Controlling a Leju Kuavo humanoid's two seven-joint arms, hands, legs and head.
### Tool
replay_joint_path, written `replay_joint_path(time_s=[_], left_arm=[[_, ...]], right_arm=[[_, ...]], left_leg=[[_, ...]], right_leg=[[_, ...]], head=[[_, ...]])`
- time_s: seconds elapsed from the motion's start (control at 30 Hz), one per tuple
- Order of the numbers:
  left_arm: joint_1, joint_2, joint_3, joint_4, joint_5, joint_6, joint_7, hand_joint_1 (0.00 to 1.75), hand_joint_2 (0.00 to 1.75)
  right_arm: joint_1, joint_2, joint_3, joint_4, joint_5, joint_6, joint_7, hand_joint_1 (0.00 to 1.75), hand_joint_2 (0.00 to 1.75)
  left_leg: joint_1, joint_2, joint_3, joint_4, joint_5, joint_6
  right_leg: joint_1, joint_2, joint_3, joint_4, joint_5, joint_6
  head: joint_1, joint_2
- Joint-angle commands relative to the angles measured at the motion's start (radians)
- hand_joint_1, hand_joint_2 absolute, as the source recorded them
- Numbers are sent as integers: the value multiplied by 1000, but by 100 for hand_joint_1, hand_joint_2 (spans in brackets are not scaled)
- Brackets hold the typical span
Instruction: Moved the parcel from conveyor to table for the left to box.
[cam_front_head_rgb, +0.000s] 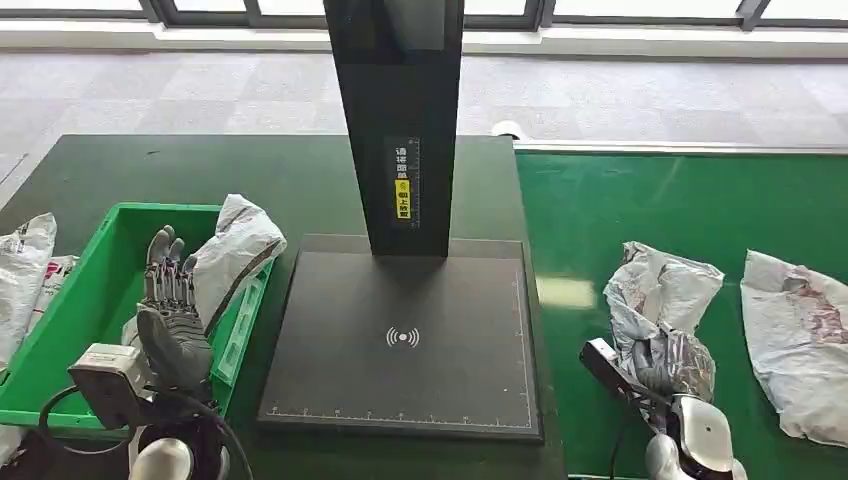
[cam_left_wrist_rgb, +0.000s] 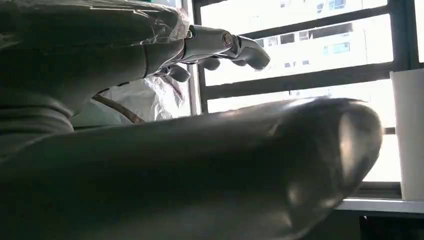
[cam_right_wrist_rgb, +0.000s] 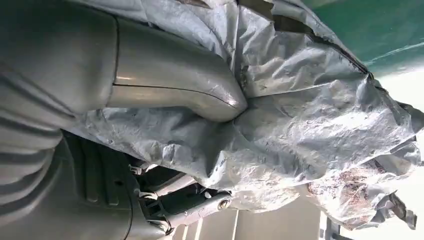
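My right hand (cam_front_head_rgb: 668, 372) grips a crumpled grey parcel (cam_front_head_rgb: 660, 290) at the conveyor's (cam_front_head_rgb: 600, 215) left edge; its far end seems to rest on the belt. The box (cam_front_head_rgb: 70, 330), green, sits at the table's (cam_front_head_rgb: 300, 180) left edge.

Far-right parcel (cam_front_head_rgb: 800, 340) cut by edge

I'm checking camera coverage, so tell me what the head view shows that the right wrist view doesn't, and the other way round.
Head view alone: the green bin with a parcel leaning in it, the left robot hand open above it, the black scanner stand, and a second parcel on the conveyor. Right wrist view alone: the thumb pressed into the wrinkled plastic. Both: the right robot hand gripping the grey parcel.
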Motion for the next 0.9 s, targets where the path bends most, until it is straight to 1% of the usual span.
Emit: replay_joint_path(time_s=[0.03,0.7,0.73,0.77,0.8,0.83,0.87,0.9], left_arm=[[-13,1,44,32,-3,-3,3,0,0],[-13,1,44,32,-3,-3,3,0,0],[-11,27,10,44,28,-52,-18,0,0],[-14,35,-14,102,48,-29,-68,0,0],[-17,38,-28,133,60,-11,-95,0,0],[-18,45,-39,140,67,2,-102,0,0],[-18,45,-39,140,67,2,-102,0,0],[-18,49,-44,137,69,8,-102,0,0]], right_arm=[[-21,20,18,4,-4,1,0,175,175],[-21,20,18,4,-4,1,0,175,175],[9,27,143,-121,-129,-124,-125,175,175],[15,91,405,-300,-543,-313,-628,175,175],[-1,110,535,-378,-437,-314,-546,175,175],[-13,71,615,-398,-434,-337,-453,175,175],[-13,71,615,-398,-434,-337,-453,175,175],[-14,38,637,-392,-451,-355,-432,175,175]], left_leg=[[0,2,1,-1,0,-1],[0,3,1,-2,1,-1],[0,3,1,-2,0,-1],[1,3,1,-2,1,-2],[-1,10,0,-1,0,-2],[0,13,1,-2,-1,-3],[-1,13,-3,0,-1,-2],[-1,16,-3,-1,-1,-2]], right_leg=[[0,2,0,-1,1,0],[0,2,1,-2,1,-1],[0,2,0,-2,1,-1],[1,2,1,-2,1,-1],[-1,10,-4,1,2,-1],[0,11,-4,1,2,-2],[-2,12,-6,3,2,-1],[-2,14,-7,4,3,-2]], head=[[0,0],[0,0],[0,0],[0,0],[0,0],[0,0],[0,0],[0,0]])
